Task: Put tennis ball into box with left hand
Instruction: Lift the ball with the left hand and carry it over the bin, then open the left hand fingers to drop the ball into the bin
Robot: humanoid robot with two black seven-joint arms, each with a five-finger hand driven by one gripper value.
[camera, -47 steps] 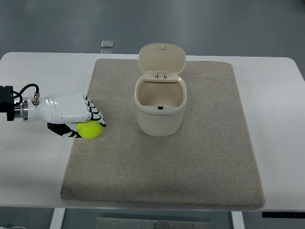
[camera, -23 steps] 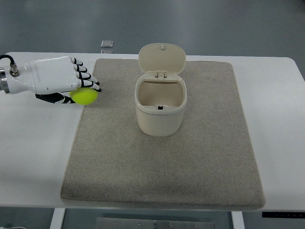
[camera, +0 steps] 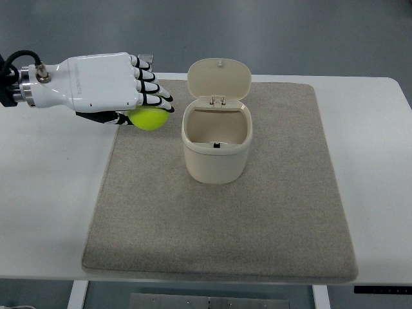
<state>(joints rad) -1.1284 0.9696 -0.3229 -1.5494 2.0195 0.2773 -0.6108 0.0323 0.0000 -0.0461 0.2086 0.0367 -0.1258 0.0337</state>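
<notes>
My left hand [camera: 145, 103], white with black-and-white fingers, comes in from the left edge and is raised above the mat. Its fingers are curled over a yellow-green tennis ball [camera: 149, 119], which shows below them. The ball hangs just left of the box [camera: 215, 149], a cream bin standing upright on the mat with its hinged lid [camera: 219, 78] tipped open at the back. The box's inside looks empty. A small gap separates the fingertips from the box's left rim. The right arm is out of view.
A grey-beige mat [camera: 219, 212] covers most of the white table [camera: 45, 193]. A small grey square object [camera: 147, 59] lies at the table's far edge, partly behind my hand. The table's front edge runs along the bottom.
My left hand has carried the ball up and to the right, from the mat's left edge to a spot close beside the box. The box has stayed in place.
</notes>
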